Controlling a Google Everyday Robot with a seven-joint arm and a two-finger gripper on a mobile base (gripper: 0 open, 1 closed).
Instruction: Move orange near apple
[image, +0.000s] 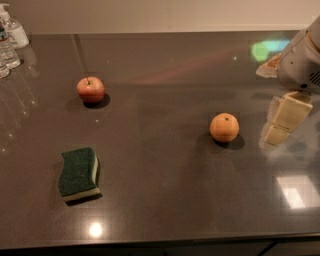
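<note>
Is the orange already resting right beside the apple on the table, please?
No, the orange sits far to the right of the apple, apart from it and nearer the gripper at the far right.

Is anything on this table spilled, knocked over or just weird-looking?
Nothing stands out. The apple and orange sit apart on the dark table, the sponge lies flat at front left, and bottles stand upright at far left. No spills show. The claw hangs at the right edge, beside the orange, not touching it.

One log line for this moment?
gripper: right edge, right of orange, not touching | orange: on table, centre-right | apple: back left | sponge: front left
</note>
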